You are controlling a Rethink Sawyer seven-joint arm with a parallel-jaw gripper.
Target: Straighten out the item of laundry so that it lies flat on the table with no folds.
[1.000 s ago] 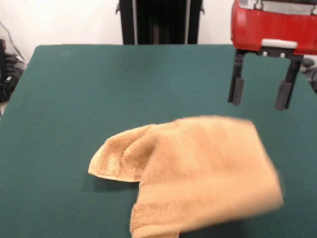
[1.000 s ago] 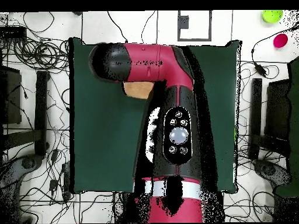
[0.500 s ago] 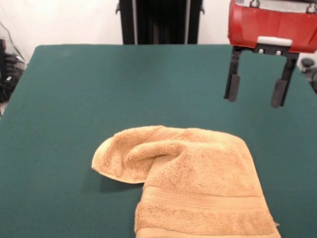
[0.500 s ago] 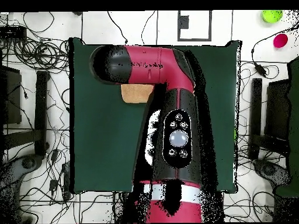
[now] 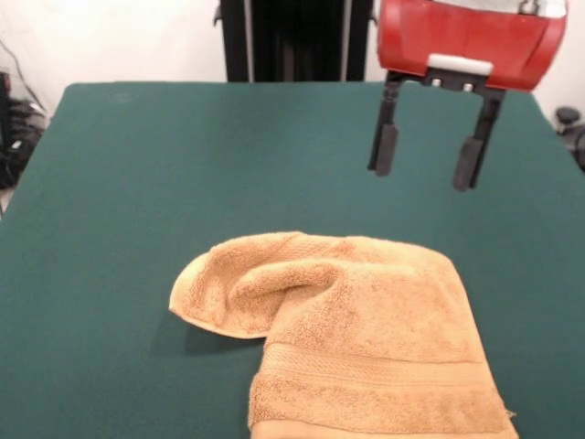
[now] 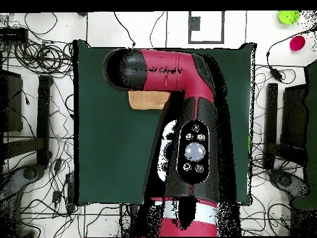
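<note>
Your gripper (image 5: 426, 163) hangs in the air above the table (image 5: 183, 155), its 2 black fingers (image 5: 384, 146) spread apart with nothing between them. It sits beyond the towel (image 5: 356, 338) and clear of it, toward the right side of the front view, under the red housing of the arm (image 5: 466, 37).

You can see the towel lying on the near part of the table, running off the bottom edge of the front view. It is tan-orange terry cloth, and it is not flat: the left corner is rolled over into a rounded, hollow fold with a pale hem showing along its lower edge. A woven band runs across the towel close to the bottom edge of the picture.

From overhead, you only get a small tan patch of the towel (image 6: 145, 100) showing below the arm (image 6: 161, 71), which covers the rest; the gripper itself is hidden there.

No brand, label or readable writing shows on the towel, the table or the arm.
</note>
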